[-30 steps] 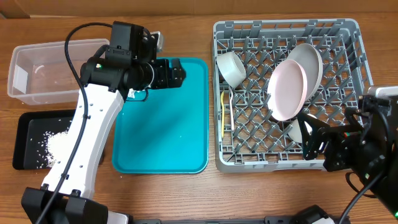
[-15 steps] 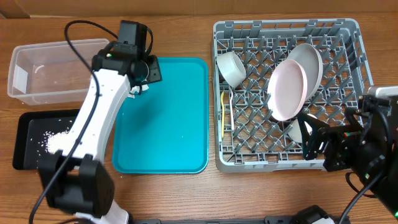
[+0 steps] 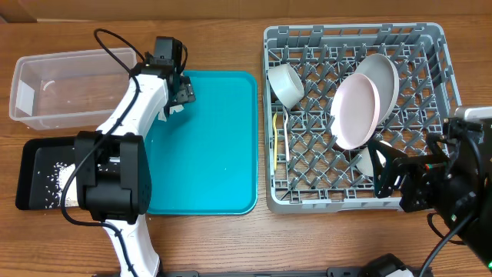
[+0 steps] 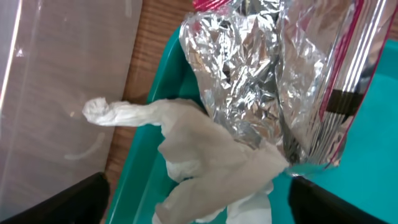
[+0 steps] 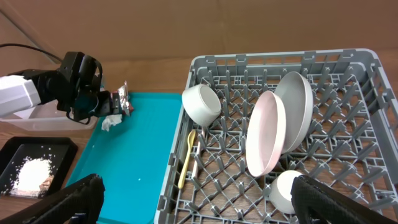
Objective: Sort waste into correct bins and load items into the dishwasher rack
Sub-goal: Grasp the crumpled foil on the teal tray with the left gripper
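Note:
The crumpled silver-and-red foil wrapper (image 4: 261,74) with its white tissue (image 4: 205,155) lies in the far left corner of the teal tray (image 3: 207,154). It also shows in the overhead view (image 3: 171,109). My left gripper (image 4: 199,214) is open right over it, a finger on each side. The clear tub (image 3: 69,88) stands just left of it. The black tray (image 3: 31,165) holds the rice heap (image 3: 65,183). The dishwasher rack (image 3: 430,46) holds the pink plate (image 3: 355,111), grey plate (image 3: 382,77), grey bowl (image 3: 286,83), yellow spoon (image 3: 277,142) and white cup (image 3: 361,163). My right gripper (image 5: 199,208) is open and empty above the rack's near edge.
The teal tray lies between the bins and the rack, bare apart from the wrapper and a few specks. The clear tub holds a white scrap. The left arm's cable loops above the tub's right end. Bare wooden table surrounds everything.
My left arm has swung left and down to the teal tray's far left corner, bringing its gripper over the wrapper. The right arm has not moved.

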